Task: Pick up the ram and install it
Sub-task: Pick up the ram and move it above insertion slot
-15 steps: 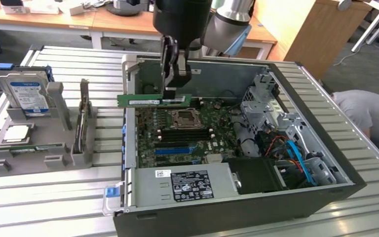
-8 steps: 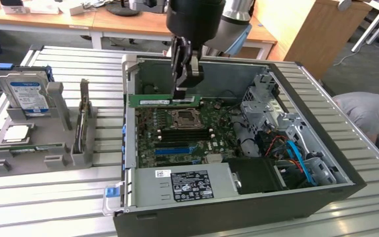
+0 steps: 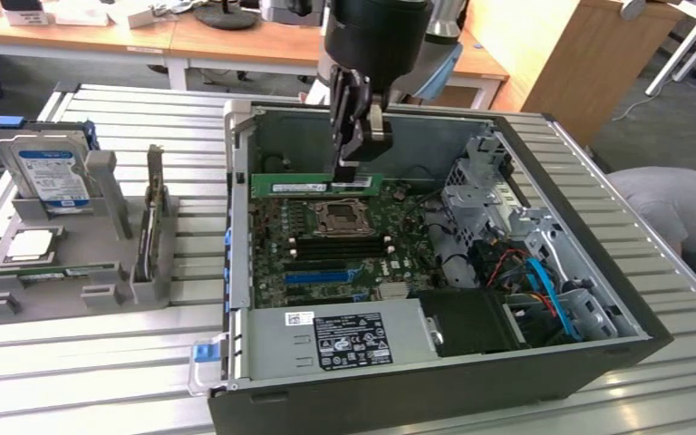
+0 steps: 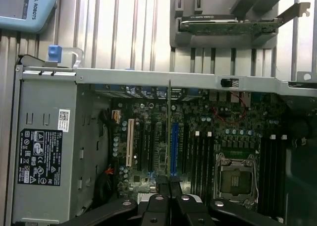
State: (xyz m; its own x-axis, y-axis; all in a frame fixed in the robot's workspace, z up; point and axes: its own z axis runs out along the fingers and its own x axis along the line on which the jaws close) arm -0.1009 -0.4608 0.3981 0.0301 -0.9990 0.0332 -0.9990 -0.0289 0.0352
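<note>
Above slatted table (image 3: 94,362), ram (image 3: 300,186) (desks (image 3: 106,41) behind)

- Printed sideways on the pale-blue casing (image 4: 22,8), in the wrist view: "…ERSAL ROBOTS", with the opening letters cut off at the picture's edge.
- On the grey power supply (image 4: 74,186): a black label (image 4: 40,156) with rows of white symbols and fine print, all too small to read.
- Near that label, on the same box: a small white sticker (image 4: 64,120) with a square code and tiny lines, unreadable.
- On the hard drive (image 3: 46,172) standing in the grey holder (image 3: 33,304): a blue-and-white label, print too small to read.
- On the ram (image 3: 278,186): a narrow white strip (image 3: 305,187) with dark print, not legible.
</note>
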